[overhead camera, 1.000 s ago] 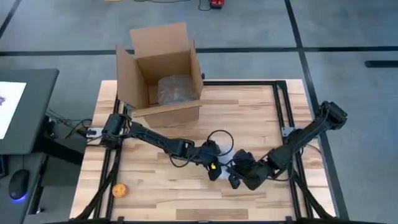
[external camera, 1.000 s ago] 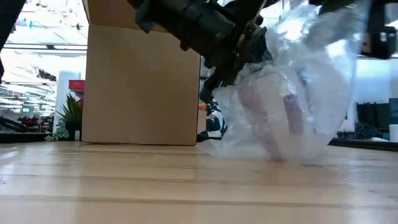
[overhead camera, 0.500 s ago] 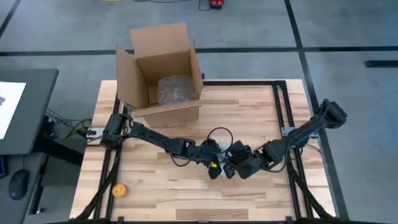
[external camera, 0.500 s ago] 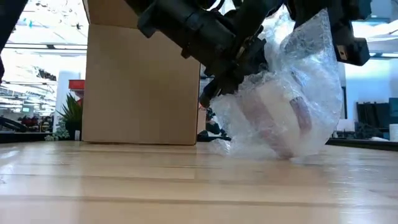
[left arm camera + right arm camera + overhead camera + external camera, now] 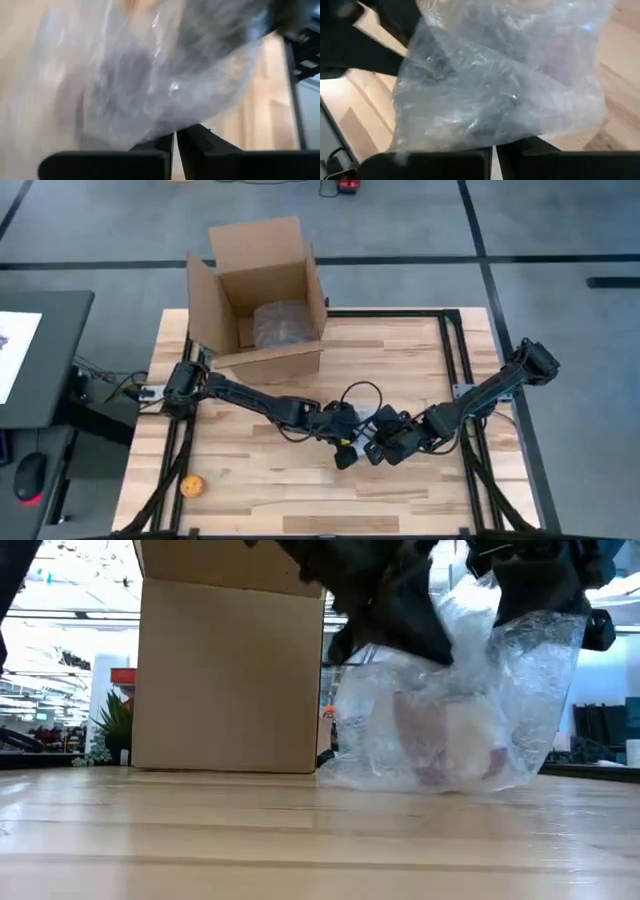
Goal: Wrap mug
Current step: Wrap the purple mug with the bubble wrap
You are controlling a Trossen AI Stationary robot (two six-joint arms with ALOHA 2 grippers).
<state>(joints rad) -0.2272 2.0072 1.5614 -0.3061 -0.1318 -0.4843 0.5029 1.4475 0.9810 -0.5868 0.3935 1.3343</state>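
The mug (image 5: 445, 740) shows as a pale shape inside a clear bubble-wrap sheet (image 5: 520, 670), and the bundle sits on the table near the middle. Seen from above, the wrap (image 5: 367, 418) peeks out between the two grippers. My left gripper (image 5: 345, 435) comes in from the left and is shut on the wrap. My right gripper (image 5: 385, 442) comes in from the right and is shut on the wrap too. In the low view both dark grippers sit on top of the bundle, left (image 5: 395, 610) and right (image 5: 540, 585). My left gripper pinches the bubble wrap (image 5: 165, 132) between its two shut fingers, on the bundle's upper left side, coming down at a slant from the table's left. The bundle's bottom rests on the table. My right gripper pinches the bubble wrap (image 5: 495, 140) between its shut fingers at the bundle's upper right side, slanting down from the table's right. The wrap there is drawn up toward the fingers (image 5: 535, 630); one layer or several, I cannot tell.
An open cardboard box (image 5: 262, 290) stands at the far side of the table, with a wrapped bundle (image 5: 285, 323) inside. A small orange thing (image 5: 192, 485) lies near the front left corner. A black cable (image 5: 355, 395) loops above the left gripper.
My right gripper has barely moved, still next to the left gripper at the bundle. The bundle, tilted before, has settled lower and flatter on the table. My left gripper has risen slightly.
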